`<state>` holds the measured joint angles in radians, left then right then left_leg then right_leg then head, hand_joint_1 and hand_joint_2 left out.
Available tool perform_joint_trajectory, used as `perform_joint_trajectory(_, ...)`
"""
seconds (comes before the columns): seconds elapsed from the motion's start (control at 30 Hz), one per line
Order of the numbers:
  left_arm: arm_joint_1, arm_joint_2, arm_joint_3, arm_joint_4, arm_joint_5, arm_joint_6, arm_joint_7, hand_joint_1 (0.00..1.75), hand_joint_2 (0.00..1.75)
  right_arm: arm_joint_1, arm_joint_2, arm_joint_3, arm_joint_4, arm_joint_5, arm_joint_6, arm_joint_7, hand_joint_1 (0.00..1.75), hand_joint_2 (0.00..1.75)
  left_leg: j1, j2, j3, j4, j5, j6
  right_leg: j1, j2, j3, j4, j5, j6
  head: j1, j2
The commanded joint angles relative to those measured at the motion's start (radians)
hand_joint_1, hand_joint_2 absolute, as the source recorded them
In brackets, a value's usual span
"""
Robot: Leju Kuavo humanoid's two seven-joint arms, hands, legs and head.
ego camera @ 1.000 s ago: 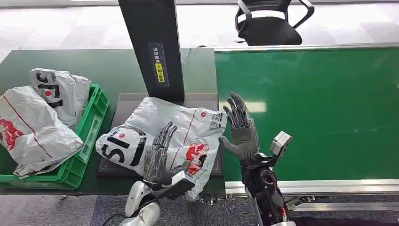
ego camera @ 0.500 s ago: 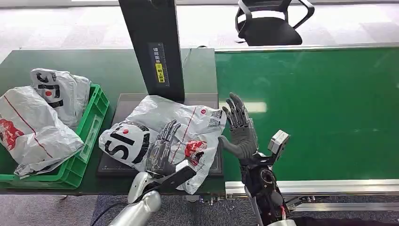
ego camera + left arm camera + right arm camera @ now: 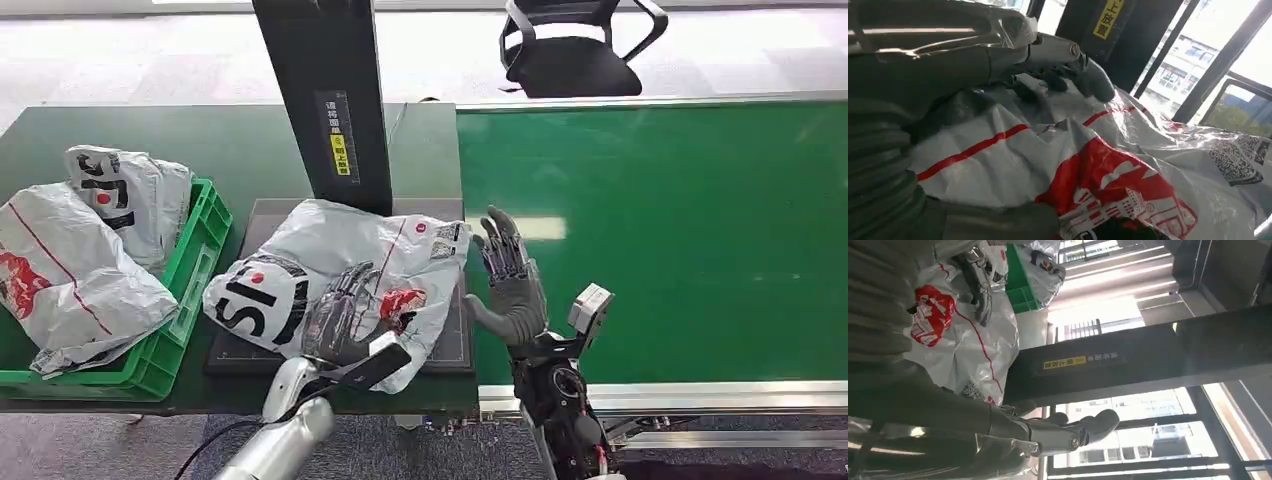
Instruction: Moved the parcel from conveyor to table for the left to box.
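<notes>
Parcel (image 3: 340, 265): lying on table (image 3: 240, 150); left hand (image 3: 340, 322) gripping it, thumb showing on top. Right hand (image 3: 508, 280): fingers spreading, holding nothing.

Light: bright daylight, even over the belt (image 3: 660, 240), from windows (image 3: 1128, 440) behind.
Glare: pale patch on the belt; windows blown out white.
Shadows: soft, faint.
Focus: head view sharp; hand (image 3: 923, 100) up close blurs.
</notes>
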<state>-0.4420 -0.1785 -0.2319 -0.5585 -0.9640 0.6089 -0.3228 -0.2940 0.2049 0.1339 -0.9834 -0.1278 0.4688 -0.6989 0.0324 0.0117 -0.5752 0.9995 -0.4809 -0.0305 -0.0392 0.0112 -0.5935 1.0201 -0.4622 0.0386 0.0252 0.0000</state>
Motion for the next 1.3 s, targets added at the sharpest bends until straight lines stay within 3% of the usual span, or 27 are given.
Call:
perform_joint_trajectory(0.03, 0.107, -0.014, 0.057, -0.200, 0.076, 0.089, -0.133, 1.75, 1.75, 0.007, -0.010, 0.001, -0.003, 0.005, -0.021, 0.007, 0.00, 1.75, 0.000, -0.001, 0.002, -0.002, 0.000, 0.003, 0.001, -0.001, 0.002, -0.002, 0.000, -0.004, 0.000, 0.000)
perform_joint_trajectory(0.2, 0.267, -0.073, 0.159, -0.591, 0.177, 0.089, -0.353, 1.75, 1.75, 0.010, -0.010, 0.000, 0.001, 0.001, -0.037, 0.007, 0.00, 1.75, 0.000, 0.000, -0.001, 0.000, -0.001, 0.002, 0.000, 0.000, -0.001, 0.000, -0.001, -0.002, 0.000, 0.000)
perform_joint_trajectory(0.37, 0.378, -0.049, 0.115, -1.000, 0.311, 0.089, -0.375, 1.75, 1.75, 0.024, -0.015, -0.005, -0.009, -0.006, -0.043, 0.003, 0.00, 1.75, 0.000, 0.000, -0.002, 0.000, -0.001, 0.002, 0.001, 0.000, -0.003, 0.000, -0.001, -0.003, 0.000, 0.000)
perform_joint_trajectory(0.6, 0.296, 0.047, 0.071, -1.202, 0.510, 0.089, -0.375, 1.75, 1.75, 0.004, -0.020, -0.007, 0.011, -0.010, -0.050, 0.001, 0.00, 1.75, 0.000, 0.000, -0.003, 0.001, -0.001, 0.003, 0.001, 0.000, -0.003, 0.000, 0.000, -0.004, 0.000, 0.000)
perform_joint_trajectory(0.7, 0.183, 0.074, 0.081, -1.176, 0.565, 0.089, -0.375, 1.75, 1.75, -0.010, -0.020, -0.008, 0.029, -0.014, -0.048, 0.001, 0.00, 1.75, 0.000, -0.002, -0.003, 0.001, 0.000, 0.002, 0.001, -0.003, -0.003, 0.001, 0.000, -0.004, 0.000, 0.000)
perform_joint_trajectory(0.83, 0.020, 0.200, 0.141, -1.074, 0.715, 0.086, -0.364, 1.75, 1.75, -0.022, -0.024, -0.014, 0.041, -0.025, -0.037, 0.001, 0.00, 1.75, 0.000, -0.003, -0.002, 0.000, 0.001, 0.002, 0.001, -0.003, -0.002, 0.000, 0.000, -0.005, 0.000, 0.000)
perform_joint_trajectory(0.9, -0.014, 0.229, 0.164, -1.046, 0.736, 0.079, -0.352, 1.75, 1.75, -0.019, -0.026, -0.017, 0.036, -0.028, -0.033, 0.001, 0.00, 1.75, 0.000, -0.001, -0.001, 0.000, 0.001, 0.001, 0.001, -0.001, -0.001, 0.000, 0.000, -0.003, 0.001, 0.000)
perform_joint_trajectory(1.3, -0.051, 0.350, 0.315, -0.889, 0.775, 0.012, -0.290, 1.75, 1.75, 0.031, -0.033, -0.033, -0.013, -0.022, -0.034, 0.001, 0.00, 1.75, 0.000, 0.000, 0.002, -0.002, 0.001, 0.002, 0.001, -0.001, 0.000, 0.000, 0.000, -0.004, 0.000, 0.000)
